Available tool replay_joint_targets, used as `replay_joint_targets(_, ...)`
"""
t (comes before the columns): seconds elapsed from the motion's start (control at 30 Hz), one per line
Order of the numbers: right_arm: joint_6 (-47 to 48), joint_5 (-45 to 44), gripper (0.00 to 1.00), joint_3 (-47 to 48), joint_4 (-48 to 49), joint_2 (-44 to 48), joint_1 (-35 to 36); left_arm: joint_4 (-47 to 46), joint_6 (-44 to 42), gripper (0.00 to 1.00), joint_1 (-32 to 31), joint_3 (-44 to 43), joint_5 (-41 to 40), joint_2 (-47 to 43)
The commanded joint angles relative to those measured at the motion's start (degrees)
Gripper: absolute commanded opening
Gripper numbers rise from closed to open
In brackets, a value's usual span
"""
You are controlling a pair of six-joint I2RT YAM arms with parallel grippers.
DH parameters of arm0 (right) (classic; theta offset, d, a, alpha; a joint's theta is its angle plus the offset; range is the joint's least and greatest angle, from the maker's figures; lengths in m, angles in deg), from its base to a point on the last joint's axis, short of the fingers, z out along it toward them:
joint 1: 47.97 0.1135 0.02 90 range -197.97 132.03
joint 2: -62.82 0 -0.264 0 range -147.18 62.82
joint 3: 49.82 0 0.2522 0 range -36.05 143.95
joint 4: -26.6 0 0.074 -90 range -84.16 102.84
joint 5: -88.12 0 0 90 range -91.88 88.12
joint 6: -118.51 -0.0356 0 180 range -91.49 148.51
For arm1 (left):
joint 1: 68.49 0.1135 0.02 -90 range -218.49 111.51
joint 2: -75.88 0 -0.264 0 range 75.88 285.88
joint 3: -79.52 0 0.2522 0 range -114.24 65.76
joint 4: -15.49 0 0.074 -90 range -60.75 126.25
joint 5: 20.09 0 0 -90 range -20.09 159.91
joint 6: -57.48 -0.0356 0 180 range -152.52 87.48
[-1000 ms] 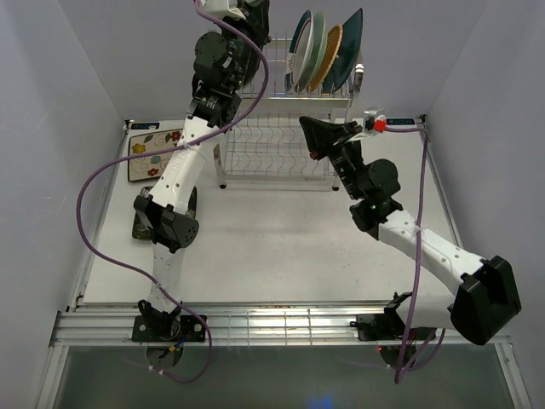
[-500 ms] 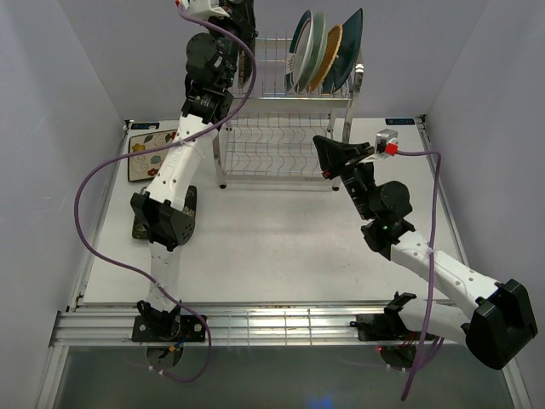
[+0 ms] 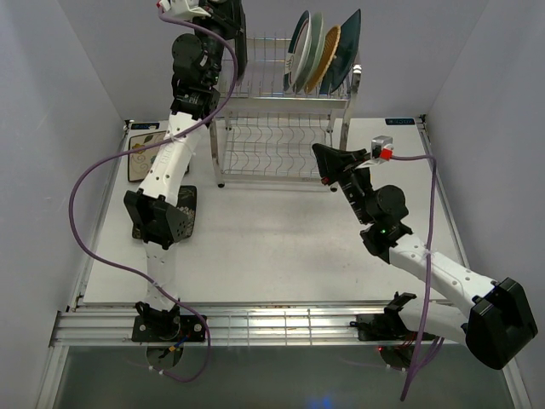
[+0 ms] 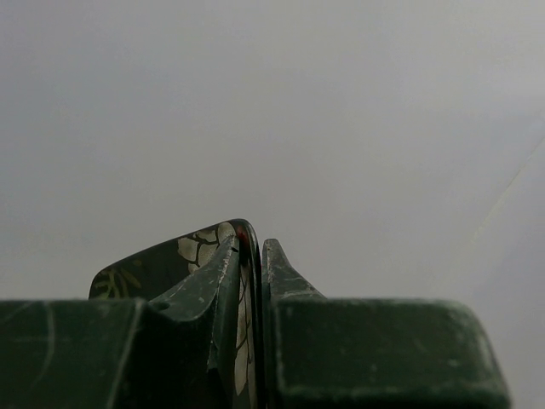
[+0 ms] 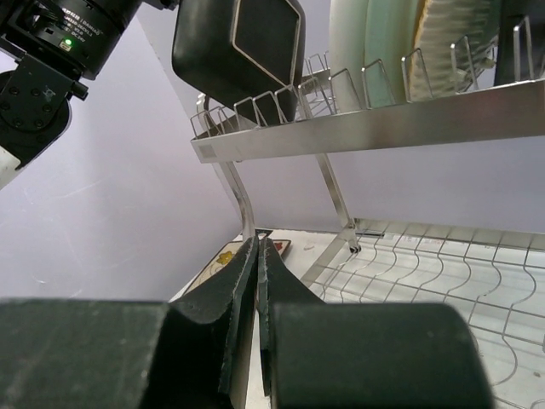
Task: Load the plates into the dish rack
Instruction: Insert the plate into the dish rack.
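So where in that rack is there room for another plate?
On the dish rack, open upper-tier slots lie between the dark floral plate in the left gripper and the standing plates. The lower tier is bare. Upper right is crowded.

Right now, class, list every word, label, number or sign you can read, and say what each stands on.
None can be read for certain.
Back-right blue sticker on the table: too small to read.
Back-left blue sticker: too small to read.
White print on the left arm's joint housing: blurred.
Dark floral plate in the left gripper: pattern only, no words.
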Motion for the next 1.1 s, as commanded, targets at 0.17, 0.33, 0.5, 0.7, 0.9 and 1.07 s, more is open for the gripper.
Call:
replay_joint_targets(0.17,0.01,-1.64,0.08,-2.28,4.72,0.82,0.05,1.09,-0.31,0.0,5.88,6.94,12.56,-3.36)
replay_joint_targets(0.33,-0.17,-2.17,0.08,-3.16,5.25,1.09,0.05,-0.23,-1.45,0.0,6.05,10.19,13.26,-4.95)
replay_joint_targets(0.5,-0.52,-2.17,0.08,-3.16,5.51,0.74,0.05,-0.32,-2.33,0.0,6.14,11.16,15.02,-5.48)
replay_joint_targets(0.7,-0.7,-2.17,0.08,-3.08,5.77,-0.14,0.05,-0.76,-3.47,0.18,6.14,13.26,15.73,-7.32)
replay_joint_targets(0.9,-0.87,-2.26,0.08,-3.43,5.77,-0.23,0.14,-1.64,-4.62,0.41,6.14,15.55,16.34,-8.64)
replay_joint_targets(1.07,-0.96,-2.78,0.08,-4.13,5.86,0.29,0.05,-1.81,-4.97,0.5,6.14,16.52,18.27,-9.08)
